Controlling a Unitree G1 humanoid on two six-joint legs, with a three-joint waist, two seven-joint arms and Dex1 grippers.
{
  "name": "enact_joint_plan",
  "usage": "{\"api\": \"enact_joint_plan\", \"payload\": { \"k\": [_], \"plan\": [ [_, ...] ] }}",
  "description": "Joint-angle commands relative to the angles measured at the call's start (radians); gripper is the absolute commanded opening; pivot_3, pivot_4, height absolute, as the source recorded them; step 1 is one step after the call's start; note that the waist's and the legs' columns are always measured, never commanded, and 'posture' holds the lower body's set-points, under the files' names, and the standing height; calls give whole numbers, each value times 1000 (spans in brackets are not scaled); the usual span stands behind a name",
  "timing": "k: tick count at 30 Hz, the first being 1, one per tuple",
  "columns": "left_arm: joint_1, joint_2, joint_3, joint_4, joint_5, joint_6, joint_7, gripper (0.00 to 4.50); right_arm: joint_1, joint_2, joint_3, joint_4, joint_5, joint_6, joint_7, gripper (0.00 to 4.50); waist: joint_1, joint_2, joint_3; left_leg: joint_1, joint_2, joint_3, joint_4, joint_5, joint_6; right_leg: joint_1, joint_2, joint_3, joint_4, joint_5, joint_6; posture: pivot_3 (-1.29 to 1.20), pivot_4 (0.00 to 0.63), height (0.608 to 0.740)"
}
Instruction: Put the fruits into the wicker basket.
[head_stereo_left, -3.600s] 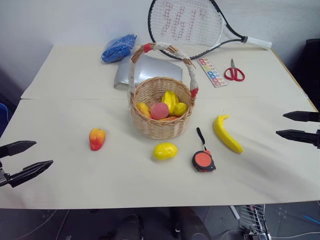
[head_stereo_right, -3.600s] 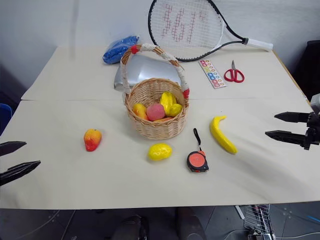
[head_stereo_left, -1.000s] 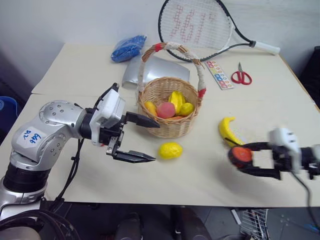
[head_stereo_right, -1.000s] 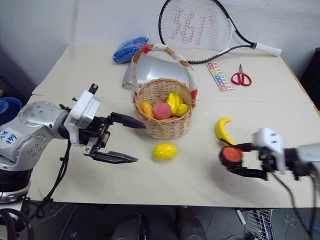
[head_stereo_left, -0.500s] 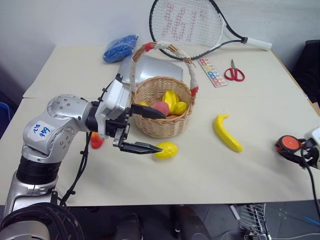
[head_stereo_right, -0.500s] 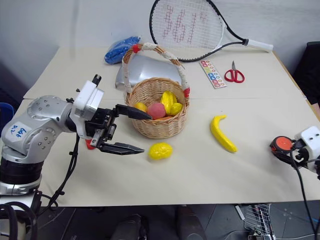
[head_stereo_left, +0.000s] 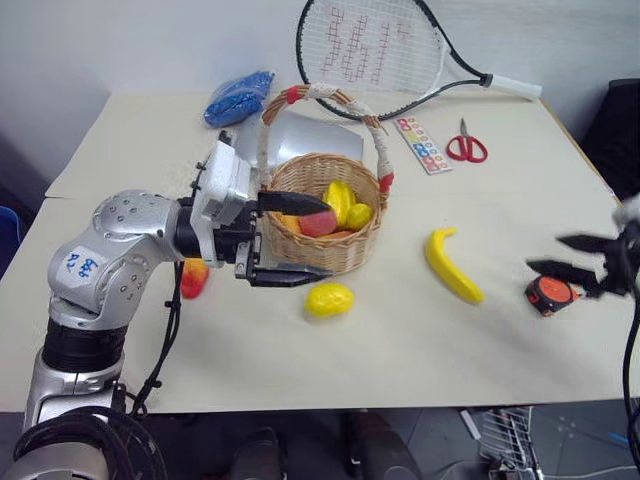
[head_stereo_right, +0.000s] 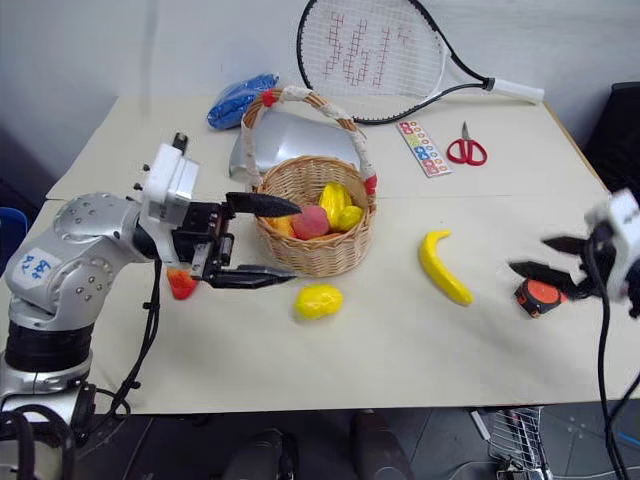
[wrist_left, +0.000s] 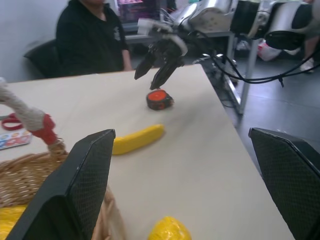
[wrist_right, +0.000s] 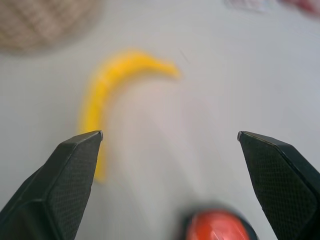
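The wicker basket (head_stereo_left: 352, 255) stands mid-table and holds yellow and pink fruits (head_stereo_left: 340, 200). A lemon (head_stereo_left: 329, 298) lies in front of it, a banana (head_stereo_left: 451, 265) to its right, and a red-orange mango (head_stereo_left: 193, 277) to its left, half hidden by my left arm. My left gripper (head_stereo_left: 325, 243) is open at the basket's left side, with one finger over the rim and the other by the base, holding nothing. My right gripper (head_stereo_left: 545, 253) is open and empty near the right edge, just above the tape measure (head_stereo_left: 548, 293).
A tennis racket (head_stereo_left: 380, 50), scissors (head_stereo_left: 467, 145), a colour strip (head_stereo_left: 425, 143), a blue bag (head_stereo_left: 238, 95) and a silver sheet (head_stereo_left: 300, 135) lie at the back. A person (wrist_left: 92, 35) sits beyond the table's right end.
My right gripper has let go of the tape measure, which now lies on the table, and has risen and opened. My left gripper has moved up and closer to the basket.
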Motion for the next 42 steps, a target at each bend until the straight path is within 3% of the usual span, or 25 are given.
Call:
{"api": "enact_joint_plan", "payload": {
  "k": [1, 6, 11, 20, 28, 35, 42],
  "plan": [
    [60, 23, 129, -92, -34, 92, 174, 4500, -79, 10, -9, -200, 203, 110, 18, 4469, 6, -1, 0, 0, 1, -1, 0, 0, -1, 0, 1, 0, 0, 0, 0, 0, 150, 740],
    [297, 130, 295, -234, 36, 307, 414, 4500, -155, 23, 60, -295, 267, 107, 31, 4469, 10, -3, 1, -2, -1, -1, 0, -3, 3, 0, -4, -2, -4, 0, 0, 0, 150, 740],
    [495, 100, 406, -303, 132, 477, 630, 4500, -176, 40, 112, -335, 261, 55, 52, 4469, 15, -5, 2, -4, -3, -1, 1, -9, 14, 0, -9, -3, -6, 0, 1, 0, 150, 740],
    [480, -105, 283, -165, 231, 430, 785, 4500, -197, 128, 197, -389, 269, 33, -9, 4469, 36, -7, 2, -5, -4, -2, 1, -9, 14, 0, -10, -5, -8, 1, 1, 0, 150, 740],
    [407, -156, 238, 9, 298, 291, 773, 4500, -189, 141, 213, -405, 239, 4, -53, 4469, 35, -7, 2, -6, -3, -2, 0, -9, 13, -1, -9, -5, -8, 1, 0, 0, 150, 740],
    [381, -139, 226, 56, 319, 251, 751, 2461, -159, 133, 196, -395, 217, -24, -68, 4500, 35, -7, 2, -6, -3, -1, 0, -9, 14, -1, -9, -5, -9, 1, 0, 0, 150, 740],
    [397, -42, 252, -10, 266, 288, 638, 2269, -123, 114, 155, -393, 210, -33, -77, 4500, 34, -7, 2, -7, -3, -2, 0, -9, 14, -1, -9, -6, -10, 1, 0, 0, 150, 740]
  ]
}}
